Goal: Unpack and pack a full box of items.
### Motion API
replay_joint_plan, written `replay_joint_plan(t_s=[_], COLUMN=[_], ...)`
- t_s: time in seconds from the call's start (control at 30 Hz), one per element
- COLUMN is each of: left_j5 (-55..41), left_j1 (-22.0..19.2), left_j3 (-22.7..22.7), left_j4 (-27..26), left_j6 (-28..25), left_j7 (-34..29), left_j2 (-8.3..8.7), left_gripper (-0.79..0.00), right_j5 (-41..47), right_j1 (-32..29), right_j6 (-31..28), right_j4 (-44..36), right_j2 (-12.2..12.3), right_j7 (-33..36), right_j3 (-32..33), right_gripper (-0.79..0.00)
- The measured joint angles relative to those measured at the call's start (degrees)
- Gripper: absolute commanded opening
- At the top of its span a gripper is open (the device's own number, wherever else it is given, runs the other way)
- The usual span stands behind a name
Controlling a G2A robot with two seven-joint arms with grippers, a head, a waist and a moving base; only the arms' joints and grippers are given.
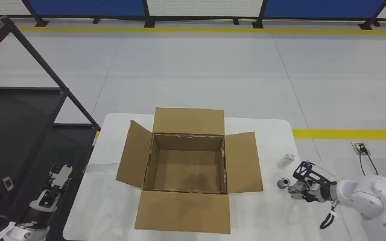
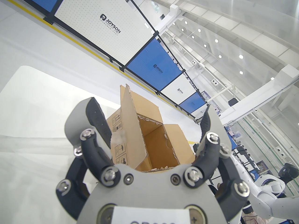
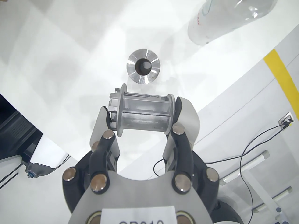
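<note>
An open cardboard box [image 1: 187, 170] stands in the middle of the white table [image 1: 265, 211] with all flaps folded out; its inside looks bare. My right gripper [image 3: 142, 115] is shut on a metal spool-shaped part [image 3: 144, 115], held by its two ends just above the table to the right of the box. In the top view that gripper [image 1: 297, 188] sits near the table's right edge. A small round metal part [image 3: 143, 66] stands on the table just beyond it. My left gripper [image 2: 149, 122] hangs open beyond the table's left edge, facing the box [image 2: 149, 141].
A white plastic bottle [image 1: 286, 159] stands on the table right of the box, close to the right gripper; its body [image 3: 224, 17] fills one corner of the right wrist view. A black frame [image 1: 60, 96] stands left of the table. Cables [image 3: 257, 145] lie on the floor.
</note>
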Motion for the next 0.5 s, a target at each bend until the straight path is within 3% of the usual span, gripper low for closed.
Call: replay_joint_plan(t_s=[0.3,0.5], left_j5=[0.00,0.00], left_j1=[0.00,0.00], left_j3=[0.00,0.00], left_j4=[0.00,0.00], left_j6=[0.00,0.00], left_j7=[0.00,0.00], left_j2=[0.00,0.00], left_gripper=[0.000,0.000], right_j5=[6.28,8.32], right_j1=[-7.57,-6.97], right_j6=[11.34,18.86], right_j4=[-22.93,-35.61], right_j2=[1.60,1.74], right_j7=[9.77,13.29], right_j3=[8.18,7.35], right_gripper=[-0.785,-0.785])
